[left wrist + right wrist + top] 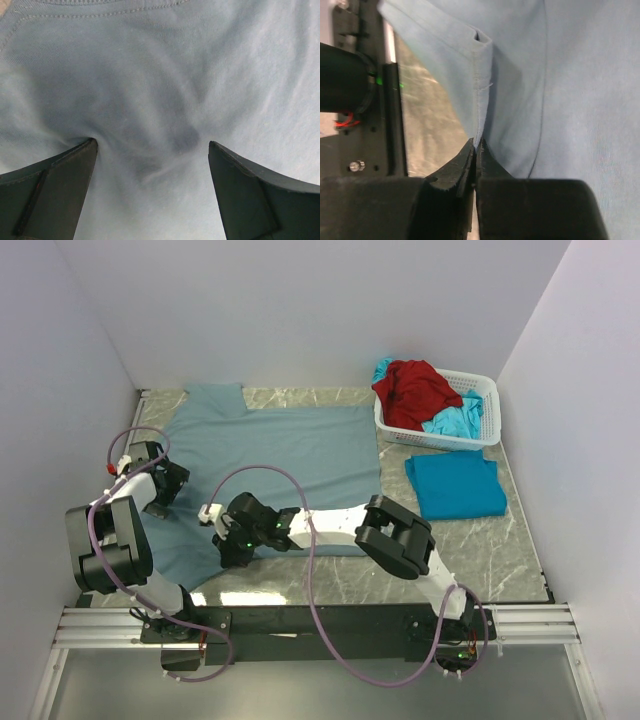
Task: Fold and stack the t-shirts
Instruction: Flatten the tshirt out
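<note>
Nearest the bottom edge of the top view, the right gripper [226, 543] sits low and centre-left. Its jaws are pinched tight on the near hem of the grey-blue shirt [285, 455]. The right wrist view shows the cloth edge clamped right between the tips, with bare marble table [427, 130] off to the left.

A bit further up on the left side, the left gripper [160, 492] is down on the same shirt. Its jaws are spread wide and hold nothing; there's just a soft wrinkle of cloth bunched between the 2 fingers [65, 170].

The shirt itself is spread mostly flat across the middle of the table, with a sleeve poking toward the upper left. Right of it lies 1 folded turquoise shirt [456, 485], a neat rectangle. Furthest back, upper right, the white basket [484, 392] holds a crumpled red shirt [410, 392] and a loose turquoise shirt [458, 422].

So I'd guess about 1 of 4 is done. The grey-blue fold looks barely started, and 2 haven't left the basket.
</note>
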### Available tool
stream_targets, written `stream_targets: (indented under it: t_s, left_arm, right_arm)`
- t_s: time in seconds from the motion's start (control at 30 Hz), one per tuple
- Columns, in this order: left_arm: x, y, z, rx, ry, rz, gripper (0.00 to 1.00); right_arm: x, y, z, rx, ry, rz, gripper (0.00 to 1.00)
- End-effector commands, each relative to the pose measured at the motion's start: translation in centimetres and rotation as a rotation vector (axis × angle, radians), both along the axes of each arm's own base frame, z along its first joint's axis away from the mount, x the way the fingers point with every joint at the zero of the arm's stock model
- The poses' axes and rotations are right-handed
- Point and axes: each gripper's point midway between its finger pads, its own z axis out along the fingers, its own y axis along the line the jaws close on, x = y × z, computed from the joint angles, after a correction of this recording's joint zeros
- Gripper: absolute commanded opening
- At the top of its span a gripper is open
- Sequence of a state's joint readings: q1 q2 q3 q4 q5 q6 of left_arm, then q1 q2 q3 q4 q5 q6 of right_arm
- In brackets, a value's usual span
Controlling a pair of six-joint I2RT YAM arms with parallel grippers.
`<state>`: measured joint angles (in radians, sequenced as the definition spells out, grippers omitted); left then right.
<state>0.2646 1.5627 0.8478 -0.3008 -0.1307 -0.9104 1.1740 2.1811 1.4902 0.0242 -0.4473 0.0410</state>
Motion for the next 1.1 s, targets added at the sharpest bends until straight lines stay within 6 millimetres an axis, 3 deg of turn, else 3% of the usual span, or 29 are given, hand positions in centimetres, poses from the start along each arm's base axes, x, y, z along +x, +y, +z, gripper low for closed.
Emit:
stream_targets:
  t_s: [0.0,0.37,0.5,0.63,0.97,1.07]
  left_arm:
    - [0.2,1.0,0.1,0.042,0.014,0.013,1.00]
    - [0.5,1.2,-0.2,0.047,0.034,0.010,0.99]
    - [0.6,1.3,-0.1,0.052,0.036,0.008,0.99]
    - [0.7,1.3,-0.2,0.050,0.035,0.005,0.99]
    - [1.0,1.2,0.0,0.044,0.029,-0.003,1.00]
    - [1.1,1.1,0.2,0.041,0.024,-0.008,0.99]
  right_arm:
    - [-1.1,0.8,4.3,0.117,-0.022,0.038,0.02]
    - [-2.8,-1.3,2.0,0.073,-0.043,0.112,0.12]
    - [-2.9,-2.1,1.4,0.054,-0.082,0.124,0.06]
    - [-3.1,-3.0,0.9,0.049,-0.099,0.115,0.10]
    - [-4.2,-6.8,2.4,0.073,-0.167,0.078,0.29]
    - [-3.8,-6.6,3.8,0.101,-0.192,0.064,0.35]
